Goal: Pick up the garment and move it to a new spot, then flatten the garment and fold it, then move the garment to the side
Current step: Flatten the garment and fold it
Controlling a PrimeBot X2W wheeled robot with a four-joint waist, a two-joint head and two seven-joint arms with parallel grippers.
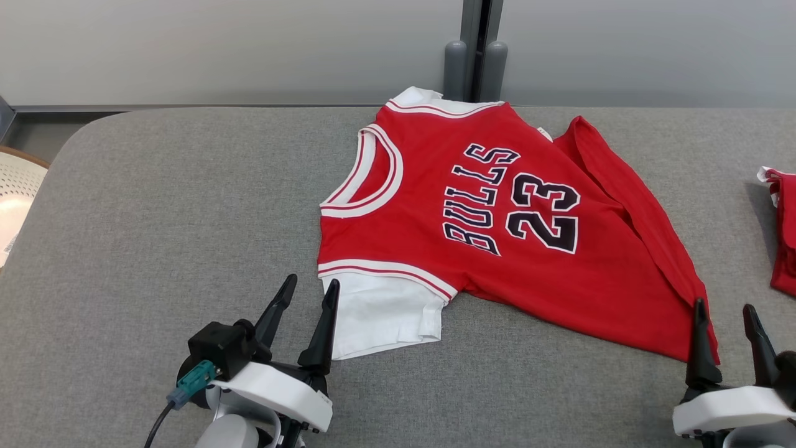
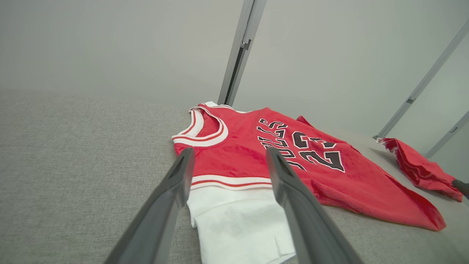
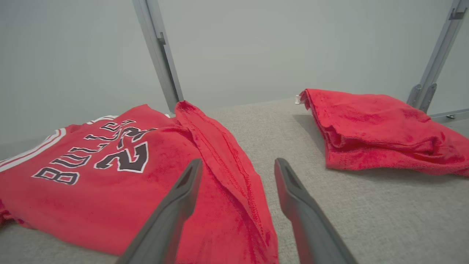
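Note:
The garment [image 1: 497, 224] is a red BULLS 23 jersey with white sleeves, lying spread on the grey table [image 1: 155, 205] with its neck toward the left and its hem at the right. Its far hem edge is folded over. My left gripper [image 1: 309, 290] stands open at the near white sleeve [image 2: 238, 223], fingers apart with nothing between them. My right gripper [image 1: 726, 313] is open at the jersey's near hem corner [image 3: 234, 220], the corner lying flat between and just left of the fingers. The jersey [image 2: 293, 154] also fills the left of the right wrist view [image 3: 110, 176].
A second red folded cloth [image 3: 381, 128] lies on the table to the right, at the head view's right edge [image 1: 785, 230]. A pale perforated round object [image 1: 15, 193] sits beyond the table's left edge. A grey wall with metal posts [image 1: 476, 68] stands right behind the table.

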